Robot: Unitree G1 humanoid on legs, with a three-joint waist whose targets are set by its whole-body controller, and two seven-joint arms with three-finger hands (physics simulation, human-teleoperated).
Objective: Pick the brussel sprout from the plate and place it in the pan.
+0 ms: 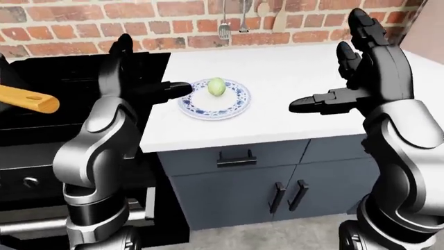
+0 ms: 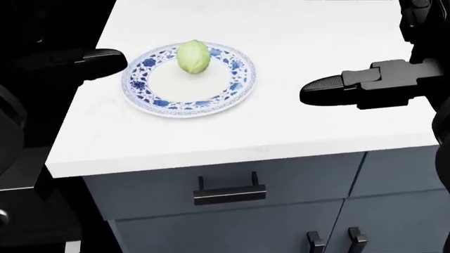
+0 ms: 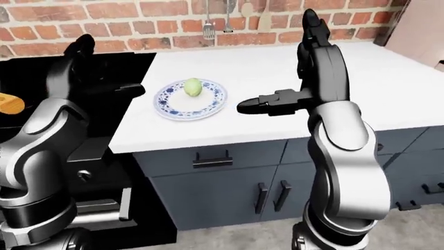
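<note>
A pale green brussel sprout lies on the upper part of a blue-and-white plate on the white counter. My left hand is open just left of the plate, its thumb pointing at the rim without touching it. My right hand is open above the counter to the right of the plate, its thumb pointing left and apart from the plate. Of the pan I see only a wooden handle at the left edge of the left-eye view, over the stove.
A black stove adjoins the white counter on the left. Utensils hang on the brick wall above. Grey cabinet drawers and doors with black handles stand below the counter edge.
</note>
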